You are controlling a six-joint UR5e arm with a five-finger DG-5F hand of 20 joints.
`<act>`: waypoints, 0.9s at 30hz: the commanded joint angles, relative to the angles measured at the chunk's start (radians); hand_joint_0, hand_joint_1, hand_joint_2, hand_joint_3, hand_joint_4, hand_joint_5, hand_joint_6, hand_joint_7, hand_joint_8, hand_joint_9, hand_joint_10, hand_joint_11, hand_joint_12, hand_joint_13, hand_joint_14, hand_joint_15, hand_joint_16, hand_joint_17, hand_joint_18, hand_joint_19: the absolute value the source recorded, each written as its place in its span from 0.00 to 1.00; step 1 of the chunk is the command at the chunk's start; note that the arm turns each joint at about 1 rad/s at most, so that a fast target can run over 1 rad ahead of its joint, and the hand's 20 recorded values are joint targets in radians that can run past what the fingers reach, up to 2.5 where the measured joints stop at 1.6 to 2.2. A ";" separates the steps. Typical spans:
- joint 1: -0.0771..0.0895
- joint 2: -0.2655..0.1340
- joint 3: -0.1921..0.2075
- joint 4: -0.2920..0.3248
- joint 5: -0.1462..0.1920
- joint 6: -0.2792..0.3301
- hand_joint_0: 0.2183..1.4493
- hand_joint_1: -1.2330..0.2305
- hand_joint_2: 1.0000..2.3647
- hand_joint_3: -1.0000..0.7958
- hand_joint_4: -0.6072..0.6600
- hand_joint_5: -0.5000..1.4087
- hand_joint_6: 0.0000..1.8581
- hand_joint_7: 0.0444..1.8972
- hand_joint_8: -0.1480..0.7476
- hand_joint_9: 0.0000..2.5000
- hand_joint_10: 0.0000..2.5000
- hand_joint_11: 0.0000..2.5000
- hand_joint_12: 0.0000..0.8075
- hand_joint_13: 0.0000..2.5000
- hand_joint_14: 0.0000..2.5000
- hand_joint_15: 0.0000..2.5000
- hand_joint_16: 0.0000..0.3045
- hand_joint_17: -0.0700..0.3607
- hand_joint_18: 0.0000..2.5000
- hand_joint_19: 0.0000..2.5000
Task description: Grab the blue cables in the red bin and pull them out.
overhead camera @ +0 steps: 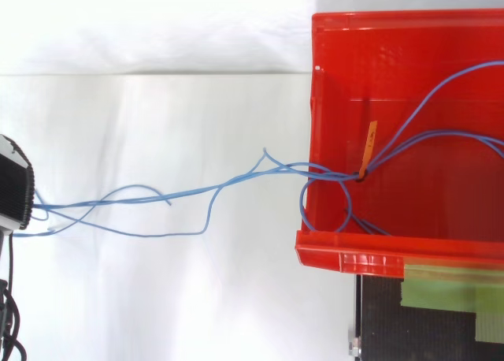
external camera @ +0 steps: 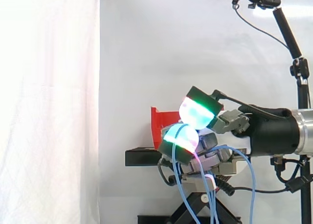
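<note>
Hand (external camera: 234, 122), fingers clamped on the blue cables (overhead camera: 287, 169), which cross the red bin's (overhead camera: 346, 254) left wall, part lying inside. I judge the hand is holding still; next, a longer draw away from the bin.

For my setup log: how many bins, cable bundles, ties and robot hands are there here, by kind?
red bin: 1
bundle of blue cables, trailing out of the bin: 1
orange tie on the bundle: 1
robot hand, closed on the cables: 1
Total: 4
</note>
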 commanded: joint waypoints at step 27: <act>-0.001 0.000 0.000 0.000 0.000 0.001 0.58 0.21 0.01 0.22 0.47 0.59 0.62 0.24 0.44 0.26 1.00 0.51 0.39 0.39 0.86 0.47 0.14 0.39 0.40 0.49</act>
